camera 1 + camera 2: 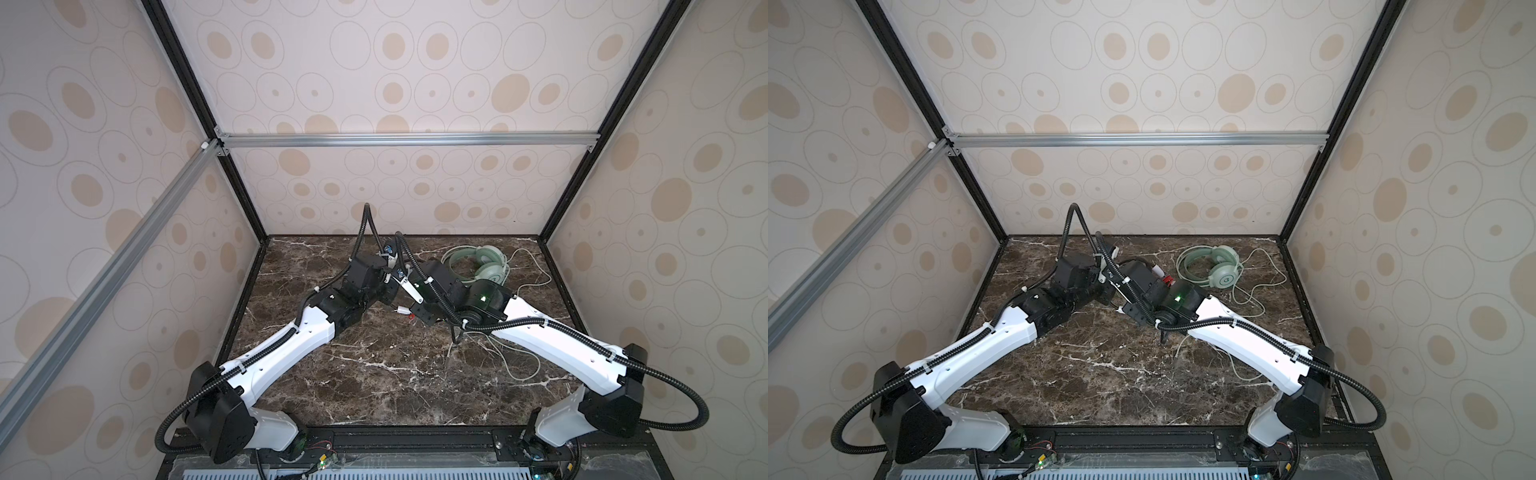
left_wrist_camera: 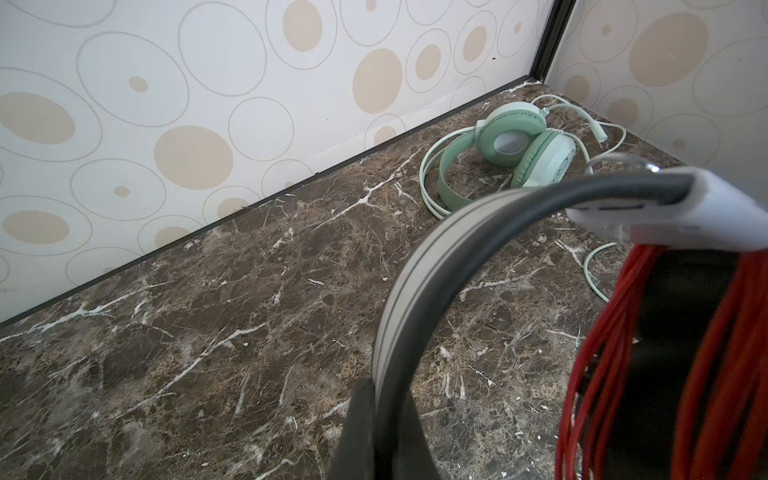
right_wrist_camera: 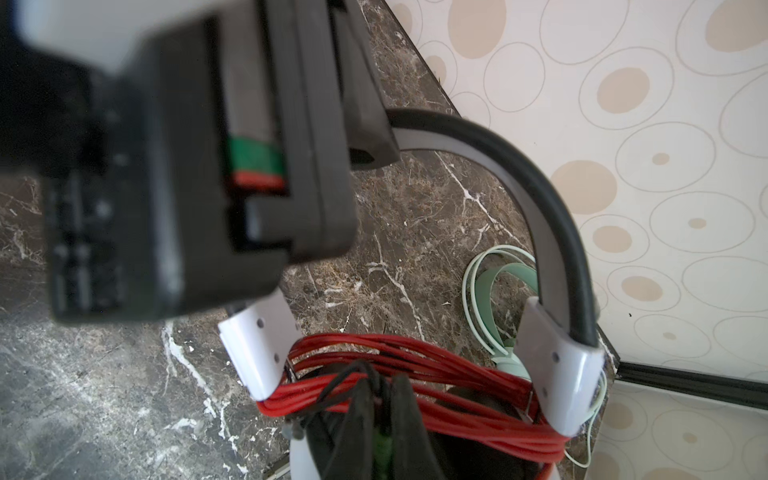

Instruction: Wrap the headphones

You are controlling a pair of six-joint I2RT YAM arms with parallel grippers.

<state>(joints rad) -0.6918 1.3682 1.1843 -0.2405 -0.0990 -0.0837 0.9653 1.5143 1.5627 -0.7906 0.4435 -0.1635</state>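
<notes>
One dark brown, white-veined marble tabletop (image 1: 374,374) was pictured inside spotted panel walls, with both white-and-black robot arms brought together over its middle. Between the wrists a white headset (image 2: 399,291), over-ear with a grey-and-black padded band, was held; in both top views it was mostly hidden by the arms. A mint-green over-ear headset (image 1: 486,264) was seen lying near the far right corner, well apart from either gripper. The thin red cord (image 3: 457,374) was seen wound in many turns across the white yokes, so the first wrap was judged nearly done. The pale whitish cord (image 2: 587,270) was sprawled loose over the table, so the second wrap was judged not yet begun: roughly half the job. The left gripper (image 2: 380,399) was clamped on the white headset's band. The right gripper (image 3: 380,374) was pressed together at the red coil; whether a strand was pinched could not be told. No box, tray or other container was shown.
</notes>
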